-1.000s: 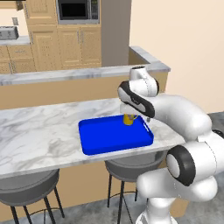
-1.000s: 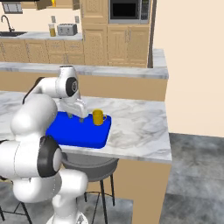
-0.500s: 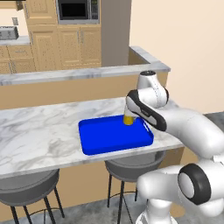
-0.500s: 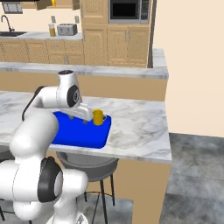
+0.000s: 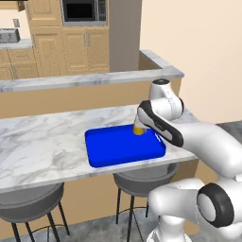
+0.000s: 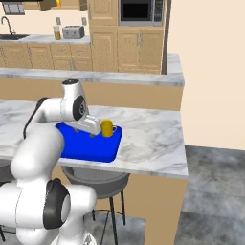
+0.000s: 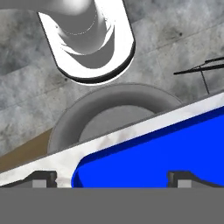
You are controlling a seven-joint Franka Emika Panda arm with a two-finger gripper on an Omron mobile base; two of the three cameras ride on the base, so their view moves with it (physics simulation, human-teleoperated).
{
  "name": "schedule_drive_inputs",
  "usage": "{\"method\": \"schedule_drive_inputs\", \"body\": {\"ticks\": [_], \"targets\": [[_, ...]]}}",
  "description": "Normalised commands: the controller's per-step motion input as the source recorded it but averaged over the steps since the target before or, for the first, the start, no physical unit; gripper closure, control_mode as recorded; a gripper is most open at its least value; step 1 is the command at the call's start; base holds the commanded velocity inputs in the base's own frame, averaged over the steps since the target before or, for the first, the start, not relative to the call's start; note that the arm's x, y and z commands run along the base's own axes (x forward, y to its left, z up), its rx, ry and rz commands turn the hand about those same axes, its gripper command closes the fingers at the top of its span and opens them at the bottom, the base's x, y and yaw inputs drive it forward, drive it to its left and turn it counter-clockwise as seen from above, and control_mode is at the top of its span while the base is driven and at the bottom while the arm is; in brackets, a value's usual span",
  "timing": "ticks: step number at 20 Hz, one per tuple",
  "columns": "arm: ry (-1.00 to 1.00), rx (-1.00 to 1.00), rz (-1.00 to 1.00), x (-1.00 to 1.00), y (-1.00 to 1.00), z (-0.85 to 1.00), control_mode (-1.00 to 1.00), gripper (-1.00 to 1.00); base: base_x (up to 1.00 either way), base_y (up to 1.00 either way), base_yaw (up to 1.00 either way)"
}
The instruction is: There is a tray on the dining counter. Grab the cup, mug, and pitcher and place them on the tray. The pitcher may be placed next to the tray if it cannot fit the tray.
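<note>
The bright blue tray (image 5: 118, 149) (image 6: 81, 146) lies on the dining counter (image 5: 42, 146) (image 6: 153, 143). The small yellow mug (image 5: 138, 130) (image 6: 107, 128) stands upright in the tray's far right corner, half hidden by my forearm in the left base view. My gripper (image 7: 113, 178) is open and empty. Its fingertips (image 7: 43, 177) are spread wide above the tray's (image 7: 175, 144) near edge, and the mug is not between them. The hand's end (image 6: 95, 128) sits just left of the mug. What looks like the pitcher (image 6: 57, 32) stands on the far worktop. The cup is out of view.
Grey stools (image 5: 30, 203) (image 6: 95, 177) (image 7: 113, 113) stand under the counter's front edge. A raised marble ledge (image 5: 94, 78) runs behind the counter. A toaster (image 6: 72, 32) sits on the far worktop, below wooden cabinets and a microwave (image 5: 84, 10).
The arm has swung its elbow to the right and brought the hand slightly closer to the mug. The mug stays on the tray and the gripper has stayed open.
</note>
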Motion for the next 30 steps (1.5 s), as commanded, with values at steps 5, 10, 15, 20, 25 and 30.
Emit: {"method": "schedule_drive_inputs", "body": {"ticks": [5,10,15,20,25,30], "targets": [[0.00,0.00,0.00,-0.22,0.14,0.00,1.00,-1.00,-0.43,0.22,0.00],[0.00,0.00,0.00,0.00,0.00,0.00,1.00,-1.00,-0.38,0.58,-0.02],[0.00,0.00,0.00,0.00,0.00,0.00,1.00,-1.00,0.00,0.98,-0.04],[0.00,0.00,0.00,0.00,0.00,0.00,1.00,-1.00,-0.06,1.00,-0.06],[0.00,0.00,0.00,0.00,0.00,0.00,1.00,-1.00,-0.10,1.00,-0.01],[0.00,0.00,0.00,0.00,0.00,0.00,1.00,-1.00,-0.33,1.00,0.00]]}}
